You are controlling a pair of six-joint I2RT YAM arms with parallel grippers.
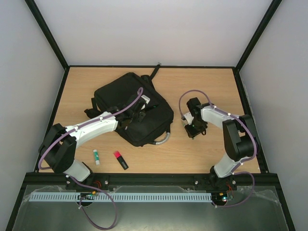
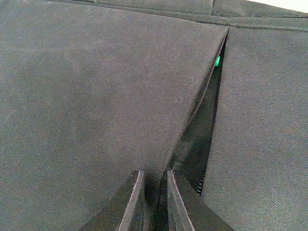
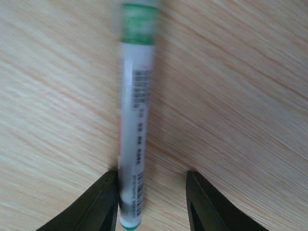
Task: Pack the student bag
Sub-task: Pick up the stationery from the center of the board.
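The student bag [image 1: 132, 108], a big black backpack with a grey curved handle [image 1: 163, 139], lies in the middle of the table. My left gripper [image 1: 138, 115] rests on top of it. In the left wrist view its fingers [image 2: 130, 202] are pinched on the black fabric [image 2: 96, 96] at the edge of an open zipper slit [image 2: 202, 130], where a small green bit [image 2: 217, 61] shows. My right gripper [image 1: 195, 129] points down at the table right of the bag. It stands open around a white marker with a green cap [image 3: 134, 120], which lies against the left finger [image 3: 98, 204].
A white and green glue stick [image 1: 96, 155] and a red and black highlighter [image 1: 120, 160] lie near the front edge, left of centre. A black strap [image 1: 155, 72] trails from the bag toward the back wall. Black frame rails border the wooden table [image 1: 211, 86].
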